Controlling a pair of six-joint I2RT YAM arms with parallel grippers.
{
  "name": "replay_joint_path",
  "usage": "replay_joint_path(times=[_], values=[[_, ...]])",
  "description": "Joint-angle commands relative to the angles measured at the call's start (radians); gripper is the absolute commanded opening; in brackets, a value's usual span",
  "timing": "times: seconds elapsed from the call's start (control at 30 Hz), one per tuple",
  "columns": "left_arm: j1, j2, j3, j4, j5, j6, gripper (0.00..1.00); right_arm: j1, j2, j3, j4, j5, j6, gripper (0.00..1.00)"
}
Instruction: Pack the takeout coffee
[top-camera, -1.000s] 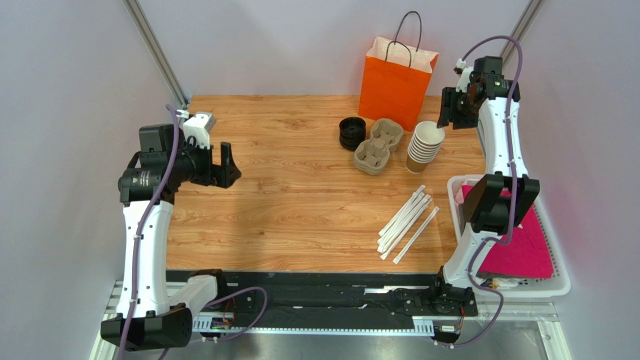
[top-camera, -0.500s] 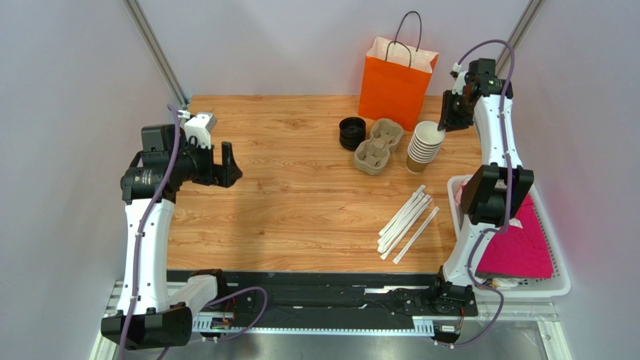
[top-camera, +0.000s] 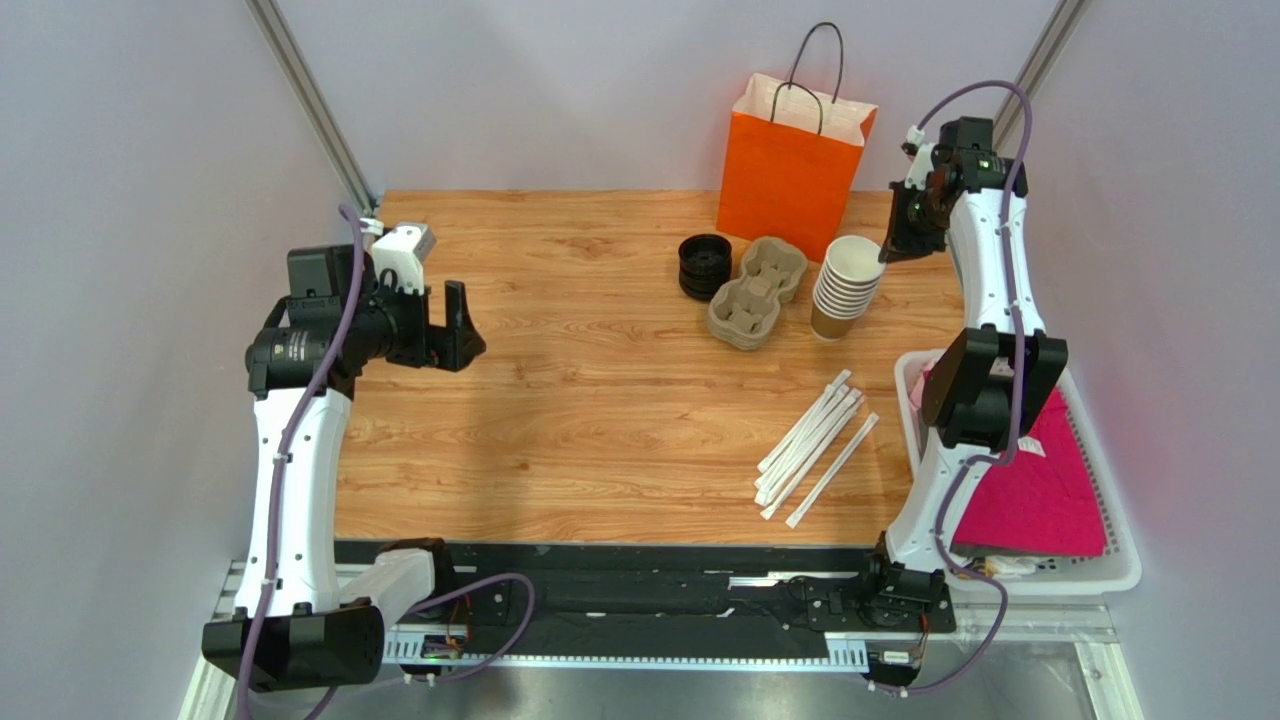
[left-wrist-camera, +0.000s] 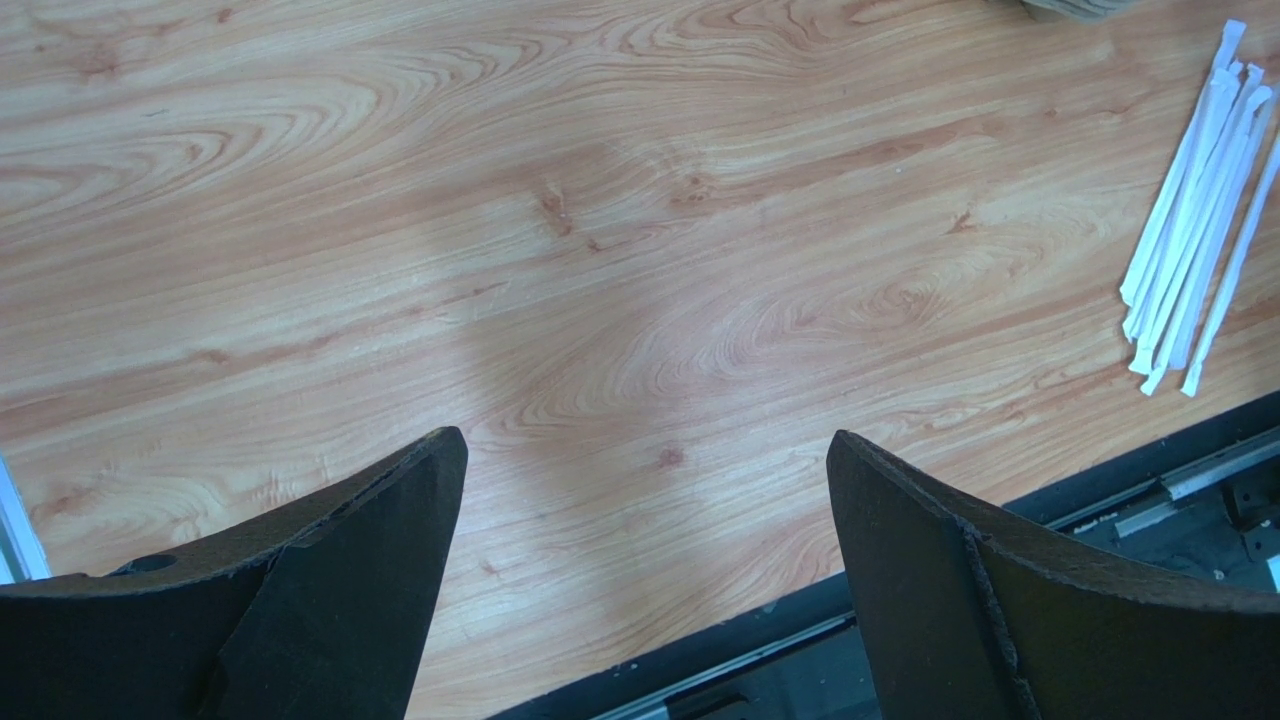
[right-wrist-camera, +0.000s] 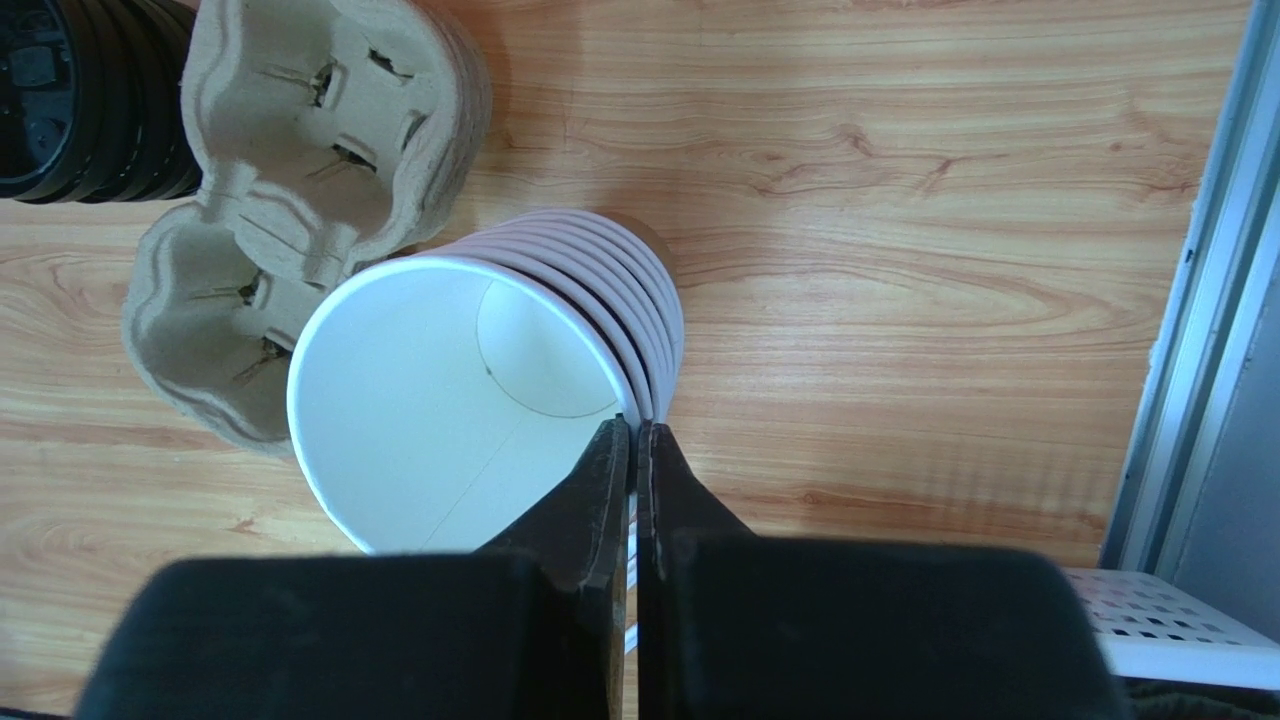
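Note:
The takeout coffee is out of view: no lidded cup shows. A stack of lidless white paper cups (top-camera: 846, 285), tan at the bottom of the stack, stands at the back right of the table. My right gripper (top-camera: 890, 249) is at its right side, shut on the rim of the top cup (right-wrist-camera: 436, 390). In the right wrist view the right gripper (right-wrist-camera: 633, 429) has one finger inside that cup and one outside. My left gripper (top-camera: 458, 324) hovers over the left of the table, open. In the left wrist view the left gripper (left-wrist-camera: 646, 450) has only bare wood between its fingers.
A stack of black lids (top-camera: 702, 266) and pulp cup carriers (top-camera: 759, 290) lie left of the cups. An orange paper bag (top-camera: 793, 165) stands behind them. Wrapped straws (top-camera: 816, 443) lie in the front right. A white basket (top-camera: 1121, 558) holds pink cloth (top-camera: 1037, 480).
My right gripper came down beside the cup stack and shut on the top cup's rim. The left arm has barely moved.

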Motion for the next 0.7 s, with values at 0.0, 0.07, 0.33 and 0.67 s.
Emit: replay_joint_path(times=[0.0,0.07,0.33,0.67], values=[[-0.004,0.007,0.008,0.026,0.011,-0.01,0.99,-0.024,-0.04,0.039,0.004,-0.085,0.021,0.0],[-0.004,0.012,0.008,0.025,0.014,-0.013,0.99,-0.032,-0.061,0.034,0.004,-0.102,0.022,0.0],[-0.004,0.024,0.011,0.025,0.029,-0.016,0.99,-0.065,-0.098,0.037,-0.003,-0.175,0.037,0.0],[-0.057,0.058,0.064,0.098,0.144,-0.095,0.95,-0.072,-0.087,0.043,-0.006,-0.206,0.047,0.0]])
